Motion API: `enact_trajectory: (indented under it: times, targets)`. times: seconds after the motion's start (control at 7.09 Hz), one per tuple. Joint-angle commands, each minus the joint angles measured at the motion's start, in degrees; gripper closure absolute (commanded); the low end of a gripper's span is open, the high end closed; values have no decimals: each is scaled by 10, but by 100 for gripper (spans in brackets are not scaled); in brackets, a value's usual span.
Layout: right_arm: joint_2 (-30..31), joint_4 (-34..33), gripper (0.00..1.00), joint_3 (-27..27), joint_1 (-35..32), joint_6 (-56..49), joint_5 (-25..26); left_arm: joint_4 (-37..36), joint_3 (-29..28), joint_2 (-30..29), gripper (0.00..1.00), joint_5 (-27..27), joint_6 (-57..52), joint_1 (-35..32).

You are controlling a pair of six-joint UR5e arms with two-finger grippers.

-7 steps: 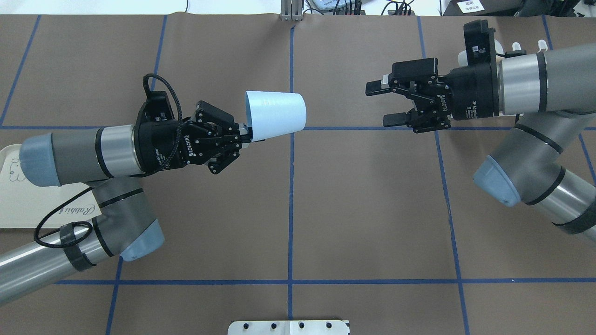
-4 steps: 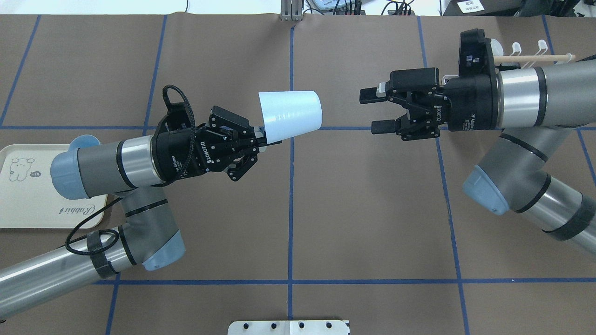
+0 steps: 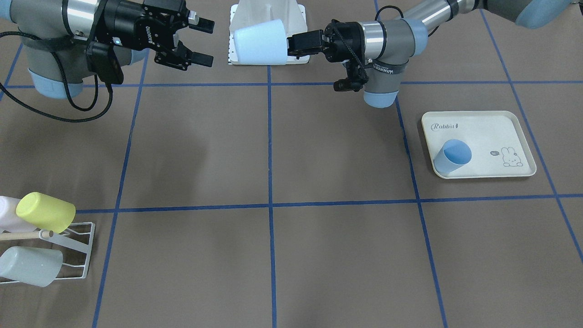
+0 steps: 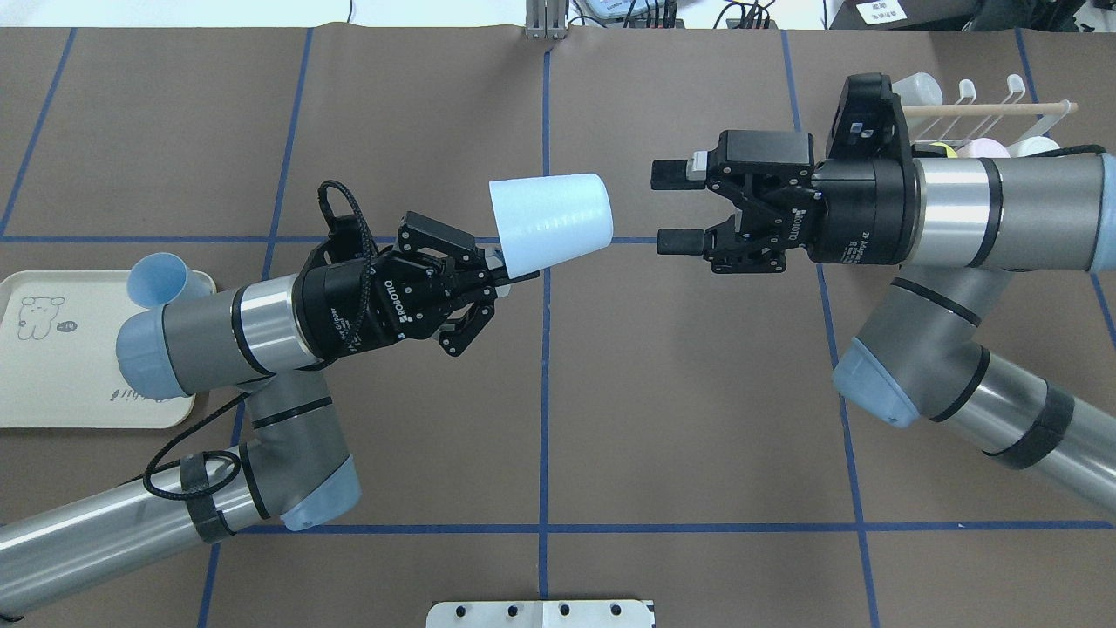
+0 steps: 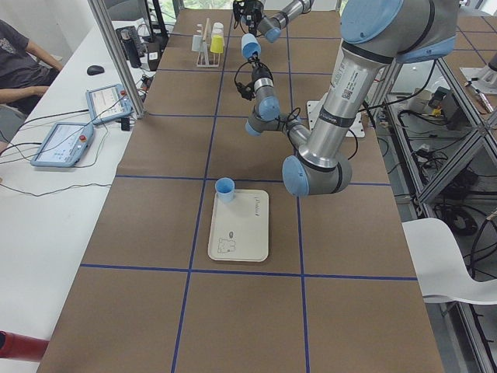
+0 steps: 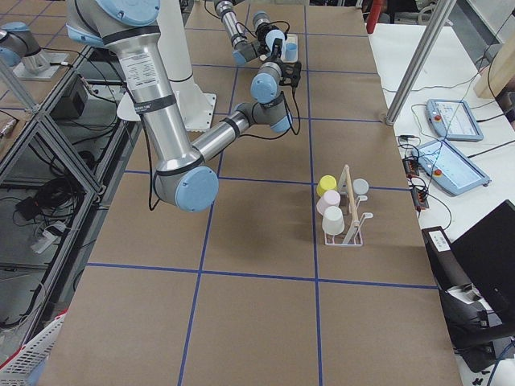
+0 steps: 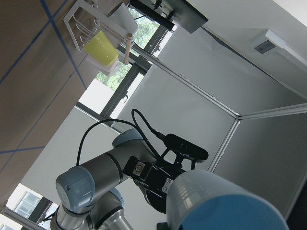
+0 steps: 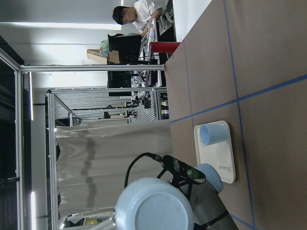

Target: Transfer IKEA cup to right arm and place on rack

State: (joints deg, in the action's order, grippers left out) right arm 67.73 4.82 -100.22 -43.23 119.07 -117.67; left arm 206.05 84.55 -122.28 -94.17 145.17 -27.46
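Observation:
A pale blue IKEA cup (image 4: 549, 224) lies on its side in the air over the table's middle, base toward the right arm. My left gripper (image 4: 504, 262) is shut on its rim; it also shows in the front view (image 3: 294, 45) with the cup (image 3: 259, 45). My right gripper (image 4: 663, 208) is open and empty, level with the cup's base and a short gap from it, jaws apart (image 3: 207, 43). The right wrist view shows the cup's base (image 8: 153, 206) straight ahead. The white wire rack (image 3: 77, 241) with its wooden dowel (image 4: 985, 109) stands at the far right.
The rack holds a yellow cup (image 3: 45, 212), a grey cup (image 3: 29, 266) and a pale pink one (image 3: 7, 218). A cream rabbit tray (image 3: 483, 132) on my left bears another blue cup (image 3: 451, 157). A white base plate (image 4: 540, 613) sits at the near edge.
My left arm has carried the cup rightward toward the centre line. My right gripper has moved left toward it, staying open. The gap between cup and right gripper has shrunk.

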Motion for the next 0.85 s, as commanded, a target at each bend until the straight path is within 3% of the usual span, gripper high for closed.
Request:
enact_trajectory:
  times: [0.0, 0.71]
  targets:
    - [-6, 9, 5, 0, 16, 3, 14, 15, -3, -9, 100, 22, 10, 17]
    - [-14, 10, 5, 3, 31, 3, 22, 12, -19, -30, 100, 23, 8, 38]
